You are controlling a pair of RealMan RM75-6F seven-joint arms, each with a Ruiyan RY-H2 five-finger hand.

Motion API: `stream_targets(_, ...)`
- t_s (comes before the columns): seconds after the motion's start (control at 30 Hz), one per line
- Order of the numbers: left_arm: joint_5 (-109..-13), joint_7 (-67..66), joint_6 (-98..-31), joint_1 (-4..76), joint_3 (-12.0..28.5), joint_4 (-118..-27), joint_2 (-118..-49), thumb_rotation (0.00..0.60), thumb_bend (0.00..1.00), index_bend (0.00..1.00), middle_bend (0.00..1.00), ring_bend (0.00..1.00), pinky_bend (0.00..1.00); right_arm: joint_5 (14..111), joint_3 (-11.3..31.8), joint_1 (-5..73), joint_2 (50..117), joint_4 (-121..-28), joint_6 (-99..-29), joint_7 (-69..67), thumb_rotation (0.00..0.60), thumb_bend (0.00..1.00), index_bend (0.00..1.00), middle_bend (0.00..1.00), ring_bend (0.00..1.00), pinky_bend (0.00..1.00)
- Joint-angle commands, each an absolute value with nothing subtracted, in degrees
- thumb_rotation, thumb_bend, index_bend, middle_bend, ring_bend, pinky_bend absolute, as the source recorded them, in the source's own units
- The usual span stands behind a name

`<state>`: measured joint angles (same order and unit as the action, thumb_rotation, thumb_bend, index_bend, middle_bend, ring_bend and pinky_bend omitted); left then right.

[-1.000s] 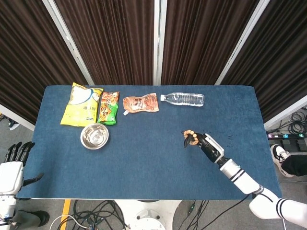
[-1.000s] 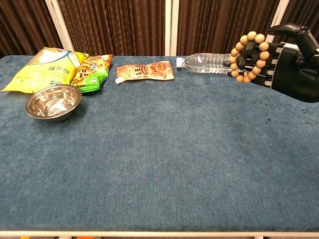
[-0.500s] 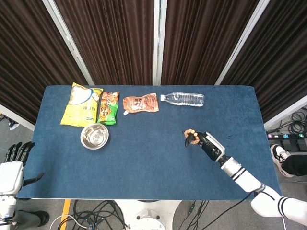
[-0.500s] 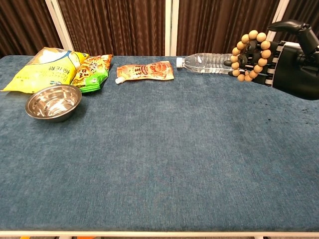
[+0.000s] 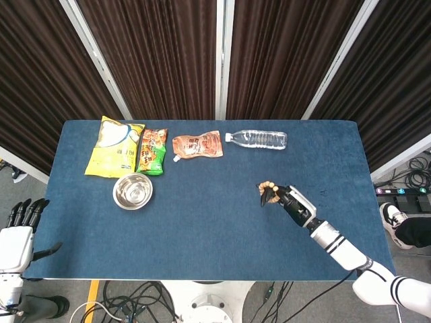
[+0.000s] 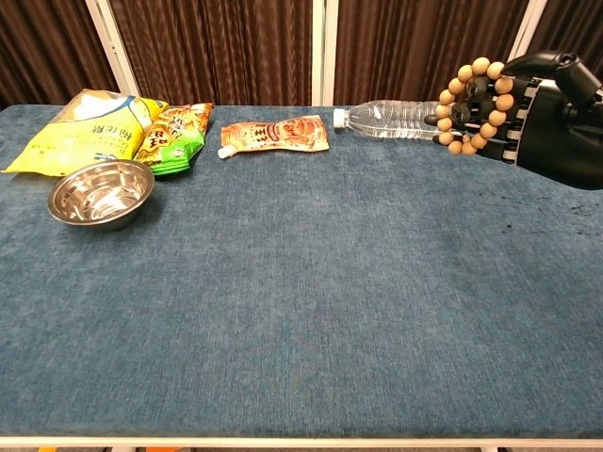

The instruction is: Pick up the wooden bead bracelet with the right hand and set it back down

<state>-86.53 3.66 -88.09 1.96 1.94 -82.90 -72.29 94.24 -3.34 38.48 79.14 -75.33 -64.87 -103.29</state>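
The wooden bead bracelet (image 6: 476, 105) is a loop of round tan beads hanging on the fingers of my black right hand (image 6: 551, 118), lifted above the blue table at the right. In the head view the same bracelet (image 5: 268, 191) shows at the tip of my right hand (image 5: 289, 202), right of the table's middle. My left hand (image 5: 19, 225) hangs off the table's left front corner with its fingers apart, holding nothing.
A clear water bottle (image 6: 391, 120) lies at the back behind the bracelet. An orange pouch (image 6: 275, 135), a green snack bag (image 6: 174, 138), a yellow chip bag (image 6: 80, 127) and a steel bowl (image 6: 101, 193) sit along the back left of the blue table (image 6: 311, 311).
My right hand has stayed almost in place with the bracelet still on its fingers. The left hand has not moved.
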Motion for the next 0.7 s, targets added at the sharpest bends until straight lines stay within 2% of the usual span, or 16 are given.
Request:
stream_targets(0.03,-86.51,3.64,-88.05,2.01,1.97,-82.89,-72.3,0.6,0.0,0.11,0.09,0.0,0.0,94.21,-3.29,38.45,79.05,-75.46,-64.95,-103.39,0.284,0.62,0.55,0.53,0.1,0.0)
stream_targets(0.13,-86.66,3.77,-88.31,1.94,1.97,-82.81,-72.32,0.6,0.0,0.11,0.09,0.0,0.0,94.22,-3.19,38.36,78.99,-75.54,-65.19,-103.22,0.286,0.62,0.55,0.54,0.1,0.0)
stream_targets(0.3,-86.62,3.82,-88.4,1.88,1.96,-82.63,-72.43,0.6,0.0,0.11,0.09,0.0,0.0,94.24,-3.06,38.26,79.05,-75.75,-65.48,-103.41,0.284,0.69,0.55,0.54,0.1,0.0)
stream_targets(0.53,-86.6,3.85,-88.4,1.86,1.95,-82.75,-72.32,0.6,0.0,0.11,0.09,0.0,0.0,94.54,-3.05,38.24,78.99,-75.67,-65.83,-103.04,0.286,0.96,0.55,0.54,0.1,0.0)
stream_targets(0.7,-86.63,3.95,-88.49,1.79,1.9,-82.79,-72.3,0.6,0.0,0.11,0.09,0.0,0.0,95.26,-3.27,38.3,78.83,-75.63,-66.19,-101.73,0.291,1.0,0.49,0.53,0.1,0.0)
